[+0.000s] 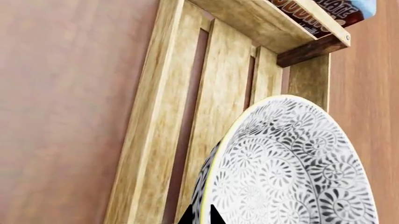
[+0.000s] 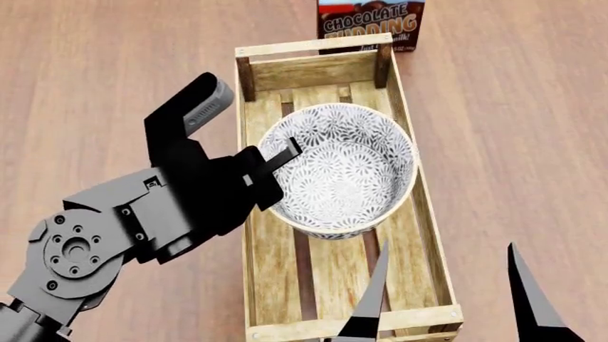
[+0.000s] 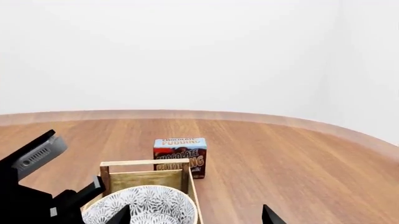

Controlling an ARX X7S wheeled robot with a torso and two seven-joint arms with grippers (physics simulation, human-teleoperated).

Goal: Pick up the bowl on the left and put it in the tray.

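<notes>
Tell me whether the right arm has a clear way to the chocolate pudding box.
Probably not directly. The right gripper hangs at the tray's near end, jaws open; the box stands beyond the far end, with the bowl and left gripper between.

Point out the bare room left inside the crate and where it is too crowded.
Free: the slats between the bowl and the crate's near end, though the open right gripper hangs there. Crowded: the middle, where the left gripper holds the bowl's rim.

Floral bowl point(image 2: 340, 171) tilted over slatted tray point(image 2: 418, 214).
</notes>
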